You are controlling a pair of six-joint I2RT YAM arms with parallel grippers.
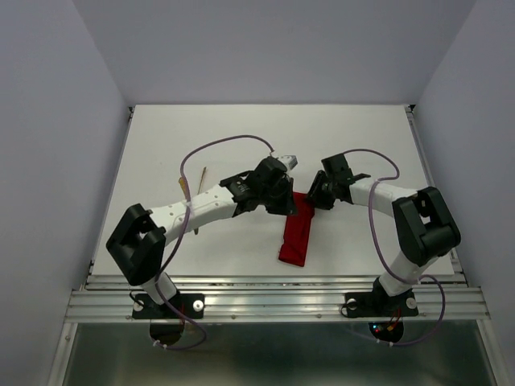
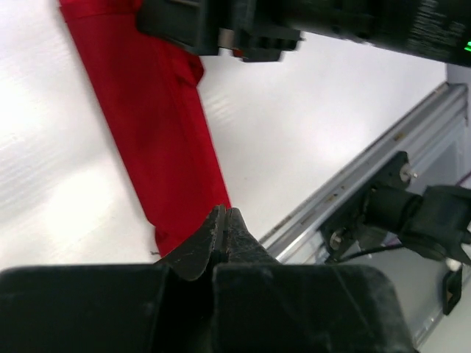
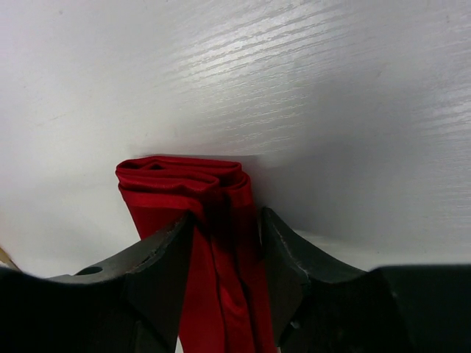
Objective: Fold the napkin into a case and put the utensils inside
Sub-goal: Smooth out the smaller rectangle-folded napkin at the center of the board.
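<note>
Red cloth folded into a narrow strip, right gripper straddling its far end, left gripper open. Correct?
Not quite: the left gripper is shut, its fingers pressed together with nothing between them, as the left wrist view shows. The rest holds: the red cloth is a narrow strip and the right gripper straddles its far end.

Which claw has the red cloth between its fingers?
The right claw: its jaws stand apart on either side of the folded red napkin. The left claw is shut, with nothing in it.
</note>
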